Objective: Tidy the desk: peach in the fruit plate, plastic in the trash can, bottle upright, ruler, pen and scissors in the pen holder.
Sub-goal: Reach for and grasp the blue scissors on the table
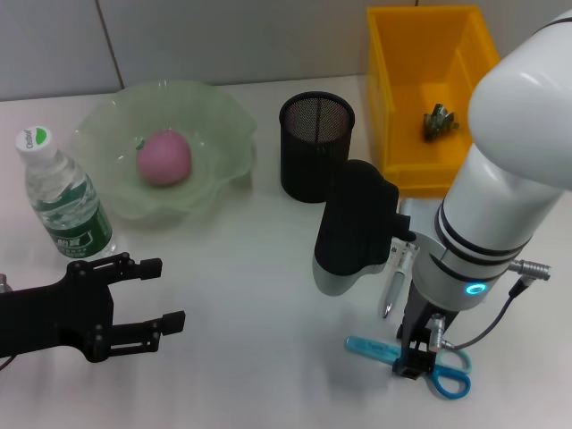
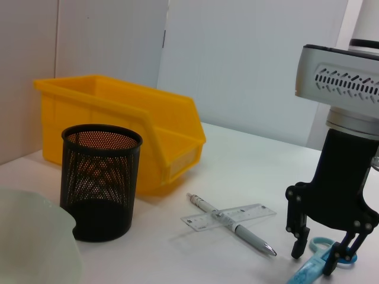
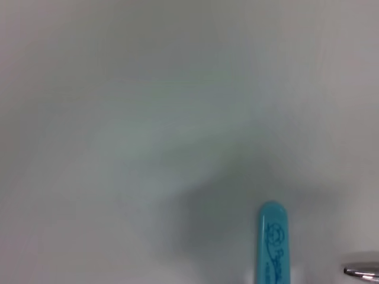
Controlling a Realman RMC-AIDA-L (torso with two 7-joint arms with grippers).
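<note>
The pink peach (image 1: 164, 158) lies in the green fruit plate (image 1: 223, 116). Left of it the bottle (image 1: 63, 198) stands upright. The crumpled plastic (image 1: 440, 121) sits in the yellow trash can (image 1: 407, 54). The black mesh pen holder (image 1: 316, 147) looks empty. On the table the pen (image 2: 232, 223) lies across the clear ruler (image 2: 249, 212). My right gripper (image 2: 314, 255) is lowered over the blue scissors (image 1: 447, 375), open, with one finger on each side of the blade cover (image 3: 272, 242). My left gripper (image 1: 143, 308) hovers open at the front left, holding nothing.
The pen's silver tip (image 3: 361, 272) lies close beside the scissors. My right arm's body (image 1: 357, 228) hides part of the table between the pen holder and the scissors. The wall stands just behind the trash can.
</note>
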